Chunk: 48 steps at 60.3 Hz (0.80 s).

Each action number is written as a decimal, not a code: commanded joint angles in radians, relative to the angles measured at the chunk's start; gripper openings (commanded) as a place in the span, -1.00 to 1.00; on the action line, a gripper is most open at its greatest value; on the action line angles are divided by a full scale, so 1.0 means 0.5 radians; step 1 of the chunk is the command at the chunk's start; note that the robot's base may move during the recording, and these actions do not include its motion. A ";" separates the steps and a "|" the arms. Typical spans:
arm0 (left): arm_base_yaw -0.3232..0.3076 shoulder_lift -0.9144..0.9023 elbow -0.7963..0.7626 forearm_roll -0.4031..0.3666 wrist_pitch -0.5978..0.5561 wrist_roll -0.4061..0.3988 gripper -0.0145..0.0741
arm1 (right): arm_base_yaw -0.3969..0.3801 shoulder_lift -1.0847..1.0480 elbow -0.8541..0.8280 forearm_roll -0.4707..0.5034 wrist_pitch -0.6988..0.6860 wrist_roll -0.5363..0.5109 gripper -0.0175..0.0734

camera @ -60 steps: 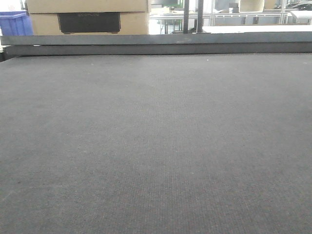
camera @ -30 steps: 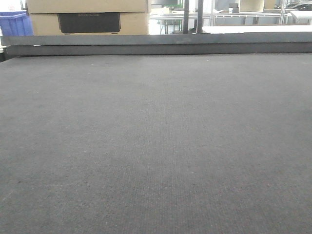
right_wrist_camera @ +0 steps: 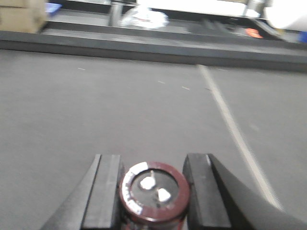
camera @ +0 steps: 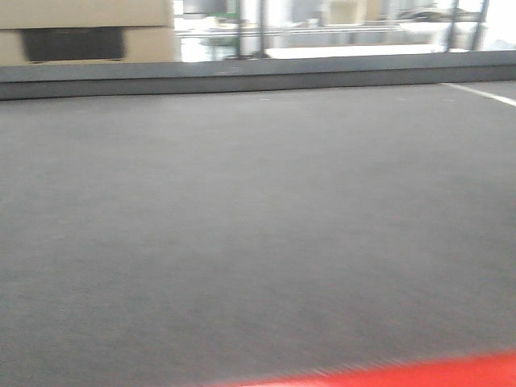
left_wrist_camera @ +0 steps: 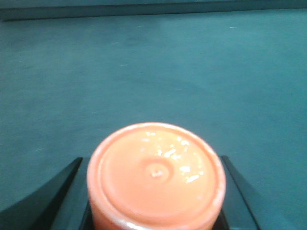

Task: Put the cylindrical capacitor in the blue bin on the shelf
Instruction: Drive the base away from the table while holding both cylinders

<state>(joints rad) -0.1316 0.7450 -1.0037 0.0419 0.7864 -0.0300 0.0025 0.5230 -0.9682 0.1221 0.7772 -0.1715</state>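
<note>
Right wrist view: the right gripper (right_wrist_camera: 152,165) is closed narrowly on the cylindrical capacitor (right_wrist_camera: 154,191), which sits upright between its two dark fingers (right_wrist_camera: 106,191), low in the middle of the picture. Each finger presses against one side of the maroon can. Its top faces the camera, with two pale terminals and a light band round part of the rim. The capacitor is held above the dark grey counter (right_wrist_camera: 96,105). A white line (right_wrist_camera: 230,124) runs across the counter to the right of it, and a raised dark ledge (right_wrist_camera: 144,48) borders the far edge.

Left wrist view: the left gripper (left_wrist_camera: 151,163) grips an orange cylinder (left_wrist_camera: 156,177) in the same way. The round glossy top has a small dimple at its centre, and a dark finger shows at either side. Whether this is also a capacitor cannot be told.

Front view, blurred: only the counter fills the picture, with a red strip (camera: 419,373) along the bottom edge and a cardboard box (camera: 89,32) beyond the ledge at upper left.
</note>
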 commanded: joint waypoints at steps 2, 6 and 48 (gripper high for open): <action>-0.016 -0.004 -0.017 -0.007 -0.034 0.003 -0.92 | 0.004 -0.010 -0.014 -0.019 -0.059 -0.010 -0.97; -0.016 -0.004 -0.017 -0.007 -0.034 0.003 -0.92 | 0.004 -0.010 -0.014 -0.019 -0.059 -0.010 -0.97; -0.016 -0.004 -0.017 -0.007 -0.034 0.003 -0.92 | 0.004 -0.010 -0.014 -0.019 -0.059 -0.010 -0.97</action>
<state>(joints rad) -0.1316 0.7450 -1.0037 0.0419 0.7864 -0.0291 0.0025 0.5230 -0.9682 0.1197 0.7772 -0.1715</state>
